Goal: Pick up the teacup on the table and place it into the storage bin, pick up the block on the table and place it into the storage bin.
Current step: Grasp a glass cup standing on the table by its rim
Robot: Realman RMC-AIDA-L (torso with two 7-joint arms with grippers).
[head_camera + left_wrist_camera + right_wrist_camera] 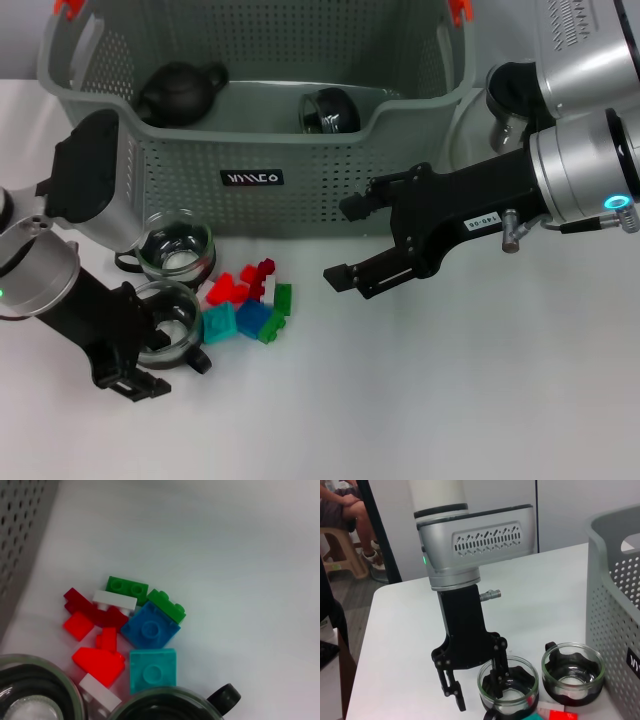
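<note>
1. Two glass teacups stand at the lower left of the head view, just in front of the storage bin [300, 150]: the nearer teacup [170, 322] and the farther teacup [176, 248].
2. The left gripper [160, 345] is down at the nearer teacup; one finger [501, 672] reaches inside the cup and the other [451, 685] stands outside its wall, so the jaws straddle the rim with a visible gap, not closed on it.
3. The nearer teacup sits on the white table [450, 400], and its black handle [223, 696] shows at the bottom edge of the left wrist view.
4. A heap of small blocks lies just right of the cups, in the lower centre-left of the head view: a teal block [153, 670], a blue block [150, 626], green blocks [127, 587], red blocks [98, 662] and a white block [114, 600], touching one another.
5. The right gripper [345, 240] hangs above the table at centre frame, beside the bin's front wall, fingers spread wide and holding nothing.
6. Inside the bin, at the top of the head view, rest a black teapot [180, 92] and another dark cup [330, 110].
</note>
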